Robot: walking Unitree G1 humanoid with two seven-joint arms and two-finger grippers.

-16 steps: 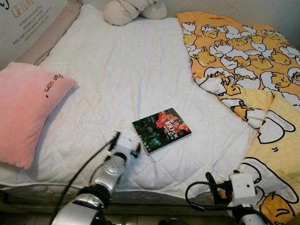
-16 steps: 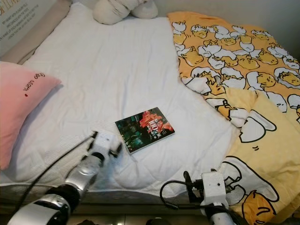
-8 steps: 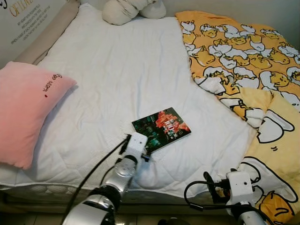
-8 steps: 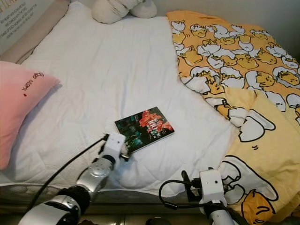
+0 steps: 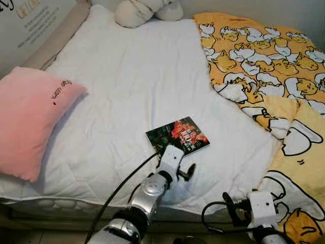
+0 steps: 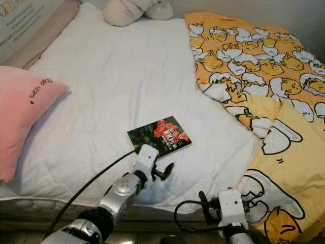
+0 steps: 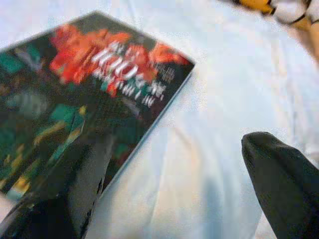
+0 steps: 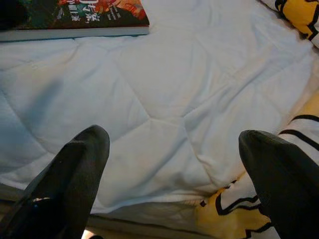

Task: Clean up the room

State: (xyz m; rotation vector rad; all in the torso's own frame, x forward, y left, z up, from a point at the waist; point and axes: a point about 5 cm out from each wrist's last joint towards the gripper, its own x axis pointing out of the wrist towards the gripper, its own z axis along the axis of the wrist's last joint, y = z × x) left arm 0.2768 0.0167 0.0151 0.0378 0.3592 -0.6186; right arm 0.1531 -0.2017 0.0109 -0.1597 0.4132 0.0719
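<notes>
A book (image 5: 177,134) with a dark green and red cover lies flat on the white bed sheet (image 5: 127,76), near the front edge of the bed. My left gripper (image 7: 174,149) is open at the book's near edge. One black finger (image 7: 75,179) lies over the book's near corner and the other finger (image 7: 279,174) is over bare sheet beside it. In the left eye view the left gripper (image 5: 179,161) touches the book's front side. My right gripper (image 8: 172,144) is open and holds nothing, low at the front edge of the bed, with the book (image 8: 75,17) further off.
A pink pillow (image 5: 30,117) lies at the left edge of the bed. A yellow duck-print duvet (image 5: 264,66) is bunched over the right side and hangs off the front right corner. A cream cushion (image 5: 137,11) sits at the head.
My left gripper has moved right along the sheet, from left of the book to its near edge, one finger now over its corner. The right arm has hardly moved.
</notes>
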